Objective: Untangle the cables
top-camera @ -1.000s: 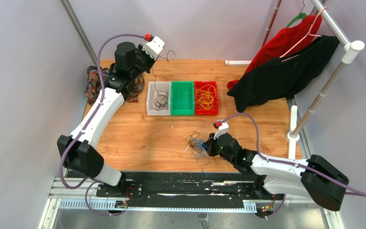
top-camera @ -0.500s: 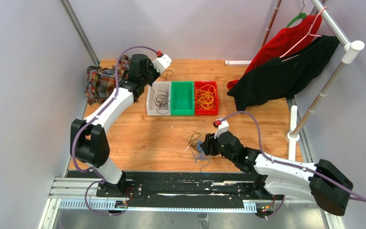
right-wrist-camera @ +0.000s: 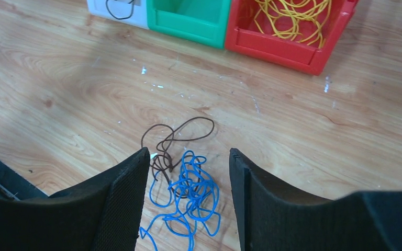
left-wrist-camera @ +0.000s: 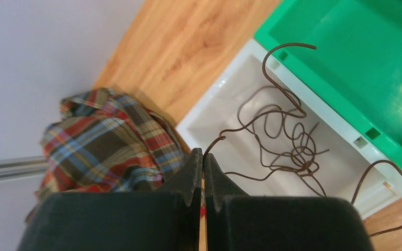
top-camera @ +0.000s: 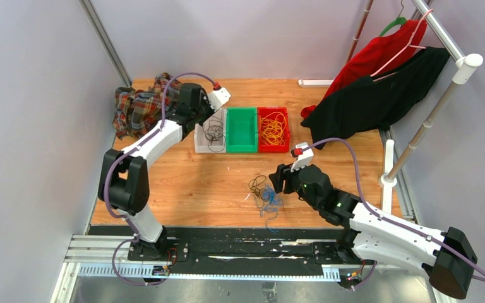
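Observation:
My left gripper (top-camera: 207, 120) hangs over the white bin (top-camera: 197, 140), shut on the end of a thin black cable (left-wrist-camera: 288, 141). That cable trails down into the white bin (left-wrist-camera: 209, 125) and loops there. On the table in front of the bins lies a tangle of blue cable (right-wrist-camera: 193, 188) with a black cable (right-wrist-camera: 175, 133) knotted into it. The same tangle (top-camera: 265, 193) shows in the top view. My right gripper (right-wrist-camera: 188, 157) stands open well above it, holding nothing. Yellow cables (top-camera: 273, 128) fill the red bin (top-camera: 287, 146).
A green bin (top-camera: 241, 146) stands between the white and red ones. A plaid cloth (top-camera: 136, 110) is heaped at the back left corner. Red and black garments (top-camera: 372, 95) hang from a rack at the right, and its white post (top-camera: 389, 165) rises at the table's right edge.
My left arm has come down from high at the back to just above the white bin, lowering the black cable into it. My right gripper has opened and drawn back from the tangle.

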### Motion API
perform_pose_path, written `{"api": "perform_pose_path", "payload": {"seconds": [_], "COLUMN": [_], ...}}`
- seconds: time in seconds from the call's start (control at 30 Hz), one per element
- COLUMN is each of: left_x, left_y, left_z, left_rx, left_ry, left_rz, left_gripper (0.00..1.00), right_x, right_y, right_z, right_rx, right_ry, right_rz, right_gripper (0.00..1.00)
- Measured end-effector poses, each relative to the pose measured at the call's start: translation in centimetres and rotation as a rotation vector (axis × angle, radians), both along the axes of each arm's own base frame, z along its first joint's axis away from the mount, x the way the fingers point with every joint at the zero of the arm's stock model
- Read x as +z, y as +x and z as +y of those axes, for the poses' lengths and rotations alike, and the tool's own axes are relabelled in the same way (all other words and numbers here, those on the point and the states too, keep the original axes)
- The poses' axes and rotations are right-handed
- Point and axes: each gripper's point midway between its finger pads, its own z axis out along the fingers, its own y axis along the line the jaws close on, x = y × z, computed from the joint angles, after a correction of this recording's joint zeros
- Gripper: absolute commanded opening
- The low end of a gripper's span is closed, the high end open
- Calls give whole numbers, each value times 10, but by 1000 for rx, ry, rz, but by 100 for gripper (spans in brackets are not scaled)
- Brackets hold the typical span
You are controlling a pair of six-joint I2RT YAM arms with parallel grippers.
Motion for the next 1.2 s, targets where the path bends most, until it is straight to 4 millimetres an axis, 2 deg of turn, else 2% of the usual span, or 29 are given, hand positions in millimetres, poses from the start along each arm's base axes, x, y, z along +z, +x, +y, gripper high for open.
{"api": "perform_pose_path", "payload": {"seconds": [0.27,0.57,0.63,0.73,0.83,0.93,1.07,1.2], "left_x": [-64,-105,-112,-117,-115,-102,-71,-44], "left_y": [2,2,2,5,6,10,20,17], "left_z": [0,-8,-10,-9,-8,-10,-14,-20], "left_rx": [-9,-32,-35,-29,-27,-35,-62,-119], "left_ry": [59,102,110,125,128,108,56,12], "left_rz": [124,189,203,213,223,232,233,243], "left_gripper": [0,1,7,28,50,66,72,73], "right_x": [-6,-17,-21,-24,-24,-23,-22,-21], "right_y": [3,4,5,5,5,6,7,7], "right_z": [-8,-18,-20,-22,-22,-24,-25,-25], "right_rx": [-34,-63,-70,-75,-77,-84,-87,-89], "right_ry": [-27,-52,-59,-66,-64,-61,-59,-57], "right_rz": [7,27,34,41,41,39,37,36], "right_gripper": [56,55,54,54,54,54,54,54]}}
